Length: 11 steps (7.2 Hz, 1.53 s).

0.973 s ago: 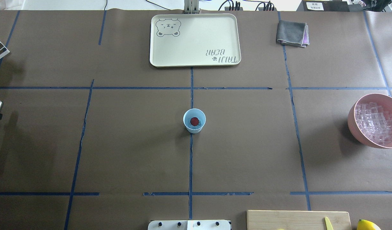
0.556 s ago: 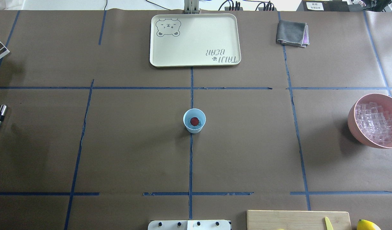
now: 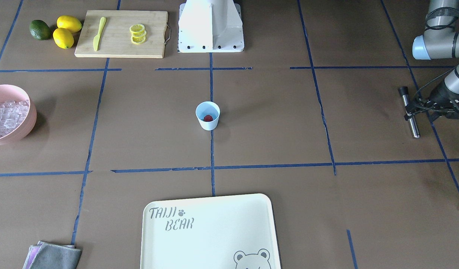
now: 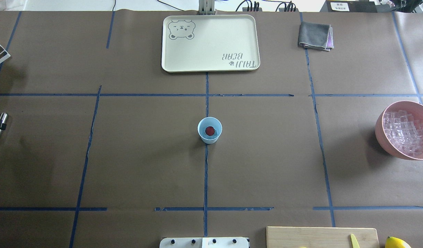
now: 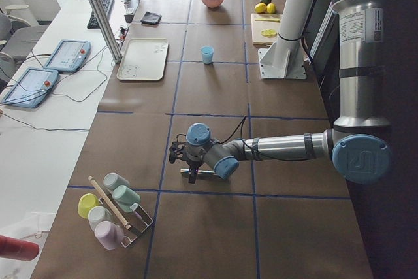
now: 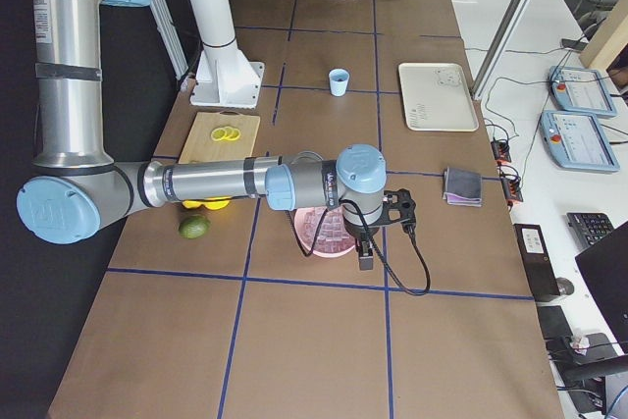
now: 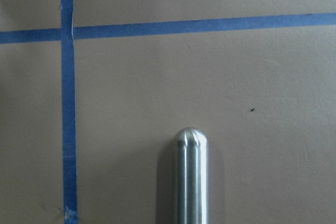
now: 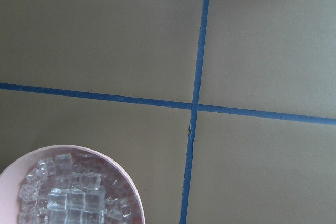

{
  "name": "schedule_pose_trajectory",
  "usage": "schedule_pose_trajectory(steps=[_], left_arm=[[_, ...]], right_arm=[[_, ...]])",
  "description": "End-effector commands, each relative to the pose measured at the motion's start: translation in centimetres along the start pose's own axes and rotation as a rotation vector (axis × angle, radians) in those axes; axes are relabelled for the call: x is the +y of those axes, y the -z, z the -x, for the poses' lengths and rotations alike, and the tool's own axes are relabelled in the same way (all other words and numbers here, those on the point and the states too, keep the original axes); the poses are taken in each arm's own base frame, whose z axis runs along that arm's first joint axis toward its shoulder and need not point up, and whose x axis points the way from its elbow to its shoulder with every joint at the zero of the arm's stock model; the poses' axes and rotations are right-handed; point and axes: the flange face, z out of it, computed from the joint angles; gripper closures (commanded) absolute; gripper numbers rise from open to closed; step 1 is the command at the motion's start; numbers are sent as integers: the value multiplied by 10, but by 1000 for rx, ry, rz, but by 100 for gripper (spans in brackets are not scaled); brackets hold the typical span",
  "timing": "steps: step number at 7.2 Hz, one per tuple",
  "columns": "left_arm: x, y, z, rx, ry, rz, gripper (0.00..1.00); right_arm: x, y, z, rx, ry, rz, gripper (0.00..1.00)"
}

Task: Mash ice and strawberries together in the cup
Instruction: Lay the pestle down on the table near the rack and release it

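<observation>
- The cup (image 3: 208,116) stands upright at the table's middle on a blue tape line, with the strawberry (image 3: 208,118) inside.
- The pink bowl (image 3: 25,123) at the view's left edge holds the ice (image 3: 5,117).
- The left gripper (image 3: 412,108) at the right edge is open over a metal rod (image 3: 409,112) on the table.
- A cutting board (image 3: 121,46) carries a yellow knife (image 3: 98,33) and lemon slices (image 3: 138,33).
- A cream tray (image 3: 210,239) lies at the bottom.

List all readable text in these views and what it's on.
"TAIJI BEAR", with a paw print and a bear face drawing: on the cream tray, upside down in the overhead view.
White label at the table's far edge: too small to read.
Sticker on the left arm: blurred, unreadable.
</observation>
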Motion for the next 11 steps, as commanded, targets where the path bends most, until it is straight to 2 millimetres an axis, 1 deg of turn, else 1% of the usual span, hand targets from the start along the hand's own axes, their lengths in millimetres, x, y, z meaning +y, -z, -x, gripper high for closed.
schedule_pose_trajectory(steps=[1,2,3,4,5,6,7,8,11], left_arm=[[-6,27,27,57,-46,40,0],[-13,50,56,42,-87,44,0],[-21,77,79,22,-103,56,0],[-26,111,91,-1,-106,79,0],[-32,149,95,-12,-111,110,0],[-32,182,100,-19,-76,110,0],[-29,198,94,-20,-35,125,0],[-24,197,97,-20,-14,138,0],[-20,190,105,-20,3,151,0]], right_arm=[[0,0,0,0,0,0,0],[1,-1,-1,-2,-2,2,0],[2,-1,-1,-4,-4,1,0],[3,-3,-2,-9,-6,6,0],[4,-3,-2,-11,-6,6,0],[3,-2,-2,-11,-7,3,0],[4,-3,-3,-9,-9,6,0],[4,-3,-3,-9,-8,6,0],[4,-3,-3,-9,-9,7,0]])
